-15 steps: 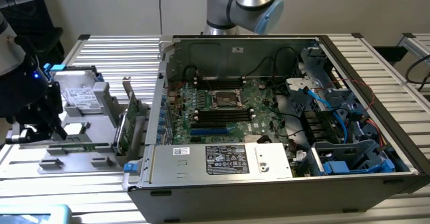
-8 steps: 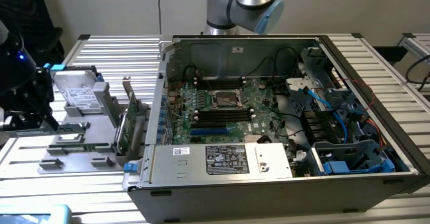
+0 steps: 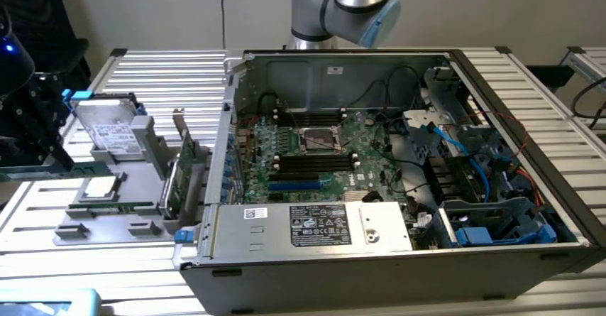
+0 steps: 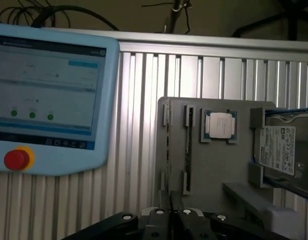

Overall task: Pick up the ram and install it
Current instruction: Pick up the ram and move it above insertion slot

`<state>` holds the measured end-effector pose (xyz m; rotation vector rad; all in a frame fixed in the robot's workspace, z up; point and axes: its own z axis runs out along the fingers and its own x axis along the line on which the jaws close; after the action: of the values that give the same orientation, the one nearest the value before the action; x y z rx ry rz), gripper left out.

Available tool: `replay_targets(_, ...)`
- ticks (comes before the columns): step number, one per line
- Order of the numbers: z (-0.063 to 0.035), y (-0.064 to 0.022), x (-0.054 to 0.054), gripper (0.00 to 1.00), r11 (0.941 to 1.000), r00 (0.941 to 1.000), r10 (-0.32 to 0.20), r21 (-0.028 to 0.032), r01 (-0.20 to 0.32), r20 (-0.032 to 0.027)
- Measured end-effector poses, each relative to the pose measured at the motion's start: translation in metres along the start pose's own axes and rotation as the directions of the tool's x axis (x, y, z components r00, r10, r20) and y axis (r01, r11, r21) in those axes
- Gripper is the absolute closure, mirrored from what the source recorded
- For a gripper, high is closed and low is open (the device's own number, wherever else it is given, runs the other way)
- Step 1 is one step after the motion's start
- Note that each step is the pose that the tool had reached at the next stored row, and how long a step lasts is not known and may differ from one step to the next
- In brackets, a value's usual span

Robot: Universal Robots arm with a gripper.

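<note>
Slatted aluminium table [image 4: 138,100] holds a grey tray [image 4: 214,170]; end effector [image 4: 170,216] closed.

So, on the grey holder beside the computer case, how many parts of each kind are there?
hard drive: 1
processor: 1
ram: 1
expansion card: 1
Total: 4

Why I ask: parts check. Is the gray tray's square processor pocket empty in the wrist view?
No, a silver-lidded processor sits in that pocket of the gray tray.
</note>
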<state>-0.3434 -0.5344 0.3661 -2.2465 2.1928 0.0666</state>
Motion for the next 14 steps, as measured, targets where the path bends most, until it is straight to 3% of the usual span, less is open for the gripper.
replay_targets(6,-0.0256,-0.0221,0.007,0.87,1.0000,1.0000,0.000,-0.0007,0.000,0.0022)
replay_targets(14,-0.0326,-0.0585,0.008,0.87,1.0000,1.0000,0.000,-0.0018,0.000,0.0023)
